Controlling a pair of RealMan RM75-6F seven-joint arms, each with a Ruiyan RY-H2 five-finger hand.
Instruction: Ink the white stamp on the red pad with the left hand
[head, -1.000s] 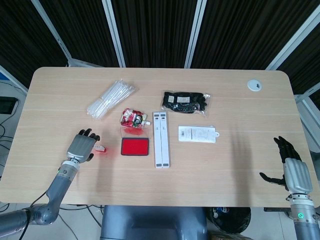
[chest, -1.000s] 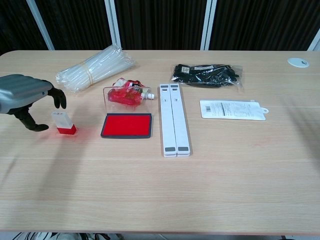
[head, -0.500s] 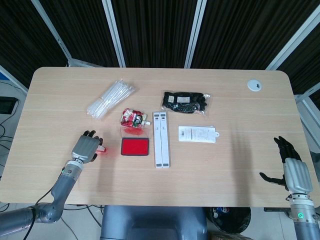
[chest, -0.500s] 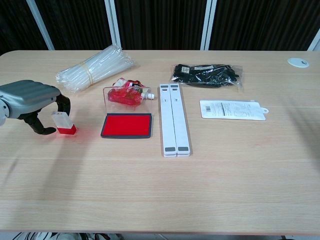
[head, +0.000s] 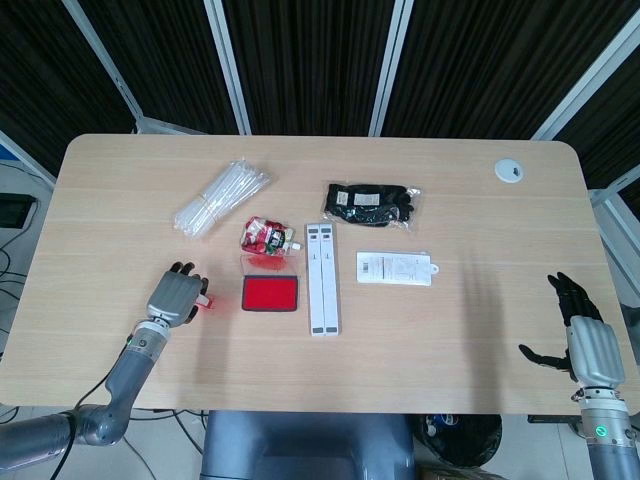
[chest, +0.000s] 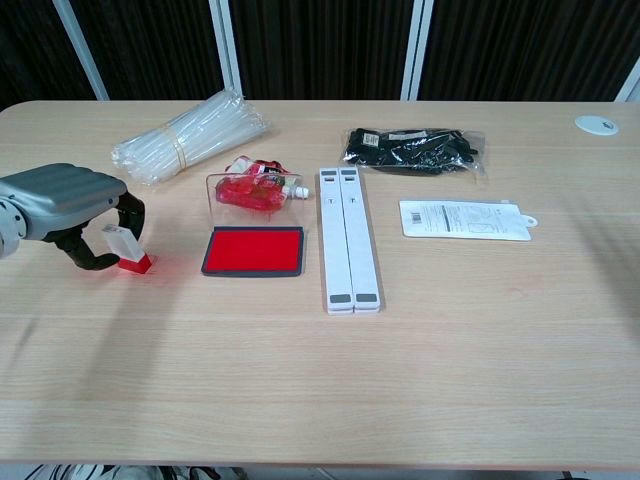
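Chest view: left hand (chest: 70, 212) is curling around the white stamp (chest: 125, 247), which is tilting just left of the red pad (chest: 254, 250); a sloppy pinch could topple it. Right hand (head: 585, 335) is idling, fingers apart.

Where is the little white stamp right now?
In the chest view the white stamp stands on the table's left side, just left of the red ink pad, with the left hand curled around it.
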